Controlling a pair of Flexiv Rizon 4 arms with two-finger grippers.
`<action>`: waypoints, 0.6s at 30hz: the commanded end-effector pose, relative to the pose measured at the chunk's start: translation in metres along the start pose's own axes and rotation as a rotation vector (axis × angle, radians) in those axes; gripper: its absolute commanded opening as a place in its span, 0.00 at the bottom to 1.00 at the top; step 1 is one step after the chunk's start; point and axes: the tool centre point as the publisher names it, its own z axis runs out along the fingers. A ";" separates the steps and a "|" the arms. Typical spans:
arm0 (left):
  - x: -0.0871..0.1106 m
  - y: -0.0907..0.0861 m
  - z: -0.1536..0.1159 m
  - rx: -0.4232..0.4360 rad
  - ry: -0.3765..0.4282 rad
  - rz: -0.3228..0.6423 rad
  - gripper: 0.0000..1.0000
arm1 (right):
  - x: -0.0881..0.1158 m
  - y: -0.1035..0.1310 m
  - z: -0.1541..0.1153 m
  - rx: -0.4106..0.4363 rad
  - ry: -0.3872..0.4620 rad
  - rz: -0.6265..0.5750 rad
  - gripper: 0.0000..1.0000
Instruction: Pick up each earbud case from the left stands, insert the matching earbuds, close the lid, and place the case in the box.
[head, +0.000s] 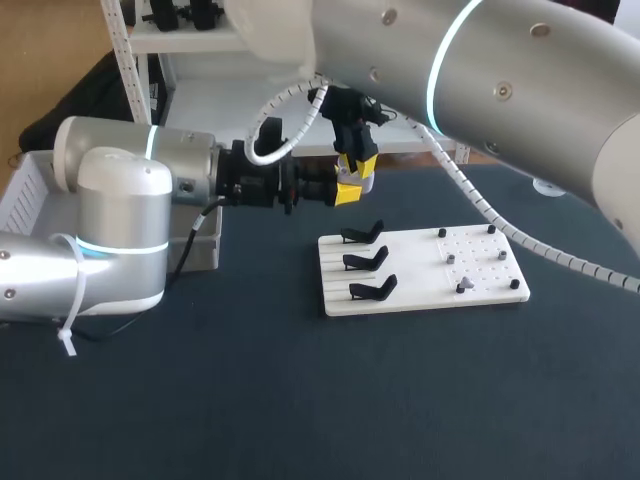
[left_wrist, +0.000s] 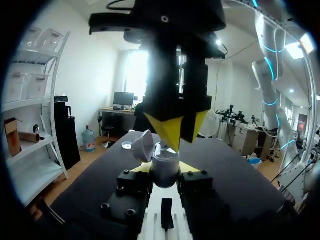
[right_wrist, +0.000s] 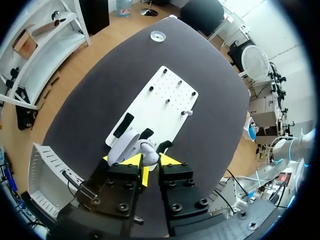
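A pale grey earbud case (left_wrist: 165, 174) with its lid (left_wrist: 142, 145) swung open sits between the yellow tips of my left gripper (left_wrist: 166, 167), which is shut on it above the table. My right gripper (left_wrist: 172, 136) points straight down onto the open case, with a small white earbud (left_wrist: 159, 149) pinched at its tips. From above, the lid (right_wrist: 122, 146) shows just ahead of my right gripper (right_wrist: 147, 162). In the head view both grippers (head: 348, 190) (head: 357, 163) meet behind the white board (head: 400, 300). Its three black stands (head: 365, 259) are bare.
The board's right half carries small pegs (head: 470, 250), and one white earbud (right_wrist: 186, 113) lies there. A grey-white box (head: 30, 190) stands at the table's left edge behind my left arm. Dark tabletop (head: 400, 400) spreads in front of the board.
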 end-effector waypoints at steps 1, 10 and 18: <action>-0.001 0.000 -0.001 -0.005 -0.004 0.001 0.00 | -0.001 0.004 0.001 0.014 0.006 0.001 0.17; -0.001 0.000 -0.001 -0.005 -0.004 0.001 0.00 | 0.000 0.003 0.000 0.014 0.001 -0.004 0.29; -0.001 0.000 -0.001 -0.005 -0.004 0.001 0.00 | 0.002 0.000 -0.002 0.014 -0.004 -0.005 0.31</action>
